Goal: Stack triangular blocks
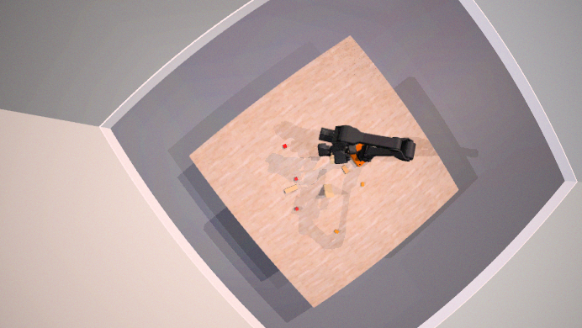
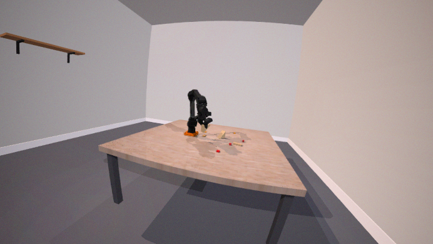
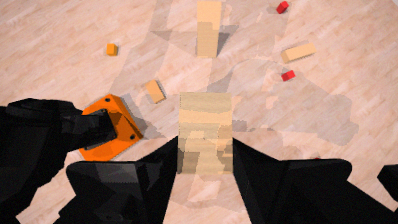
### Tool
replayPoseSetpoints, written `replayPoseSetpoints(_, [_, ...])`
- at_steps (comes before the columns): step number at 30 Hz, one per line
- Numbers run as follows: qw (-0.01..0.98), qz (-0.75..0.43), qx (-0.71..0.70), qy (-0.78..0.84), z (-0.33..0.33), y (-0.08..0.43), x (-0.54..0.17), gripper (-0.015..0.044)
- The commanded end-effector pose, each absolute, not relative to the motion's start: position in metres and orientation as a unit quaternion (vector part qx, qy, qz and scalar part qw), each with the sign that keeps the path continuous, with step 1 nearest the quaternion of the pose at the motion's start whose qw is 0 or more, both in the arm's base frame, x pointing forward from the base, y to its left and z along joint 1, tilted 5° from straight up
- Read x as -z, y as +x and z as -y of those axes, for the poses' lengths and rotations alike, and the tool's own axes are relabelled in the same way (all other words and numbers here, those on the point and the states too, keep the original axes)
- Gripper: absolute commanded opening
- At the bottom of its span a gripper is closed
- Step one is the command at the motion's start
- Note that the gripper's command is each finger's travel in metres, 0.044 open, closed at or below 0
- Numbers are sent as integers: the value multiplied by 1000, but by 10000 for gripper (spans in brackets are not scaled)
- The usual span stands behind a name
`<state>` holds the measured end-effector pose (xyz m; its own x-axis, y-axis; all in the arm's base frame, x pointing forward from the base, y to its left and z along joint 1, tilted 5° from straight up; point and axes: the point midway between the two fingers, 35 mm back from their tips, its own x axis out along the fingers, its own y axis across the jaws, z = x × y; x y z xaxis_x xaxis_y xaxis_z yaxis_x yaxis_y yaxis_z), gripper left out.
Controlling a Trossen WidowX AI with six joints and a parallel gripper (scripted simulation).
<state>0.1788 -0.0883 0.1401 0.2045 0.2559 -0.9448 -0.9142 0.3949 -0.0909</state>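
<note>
Near orange base (image 1: 359,162) (image 2: 191,134) (image 3: 107,145), black tool (image 2: 204,126) (image 3: 203,138) grips pale wooden block (image 1: 332,160) (image 2: 203,128) (image 3: 205,132), fingers about half open, against two opposite sides, raised above worktop (image 1: 261,168) (image 2: 175,156) (image 3: 260,30). Second triangular block (image 1: 329,191) (image 2: 222,134) (image 3: 208,30) stands on worktop, well apart from tool. Pick-up looks done. Left: align slopes, lower onto second block, even ends, open fingers, withdraw arm (image 1: 370,139) (image 2: 193,107) (image 3: 35,130).

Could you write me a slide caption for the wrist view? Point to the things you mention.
Gripper (image 3: 203,138) closed on one wooden block (image 3: 205,132), another wooden block (image 3: 208,30) standing on the table beyond.
</note>
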Motion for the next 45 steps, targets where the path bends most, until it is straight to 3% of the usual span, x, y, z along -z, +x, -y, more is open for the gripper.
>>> replayPoseSetpoints(1, [692,-468,-420,-354,82,187,-144,0])
replayPoseSetpoints(45, [699,-460,-426,-345,-45,246,-173,0])
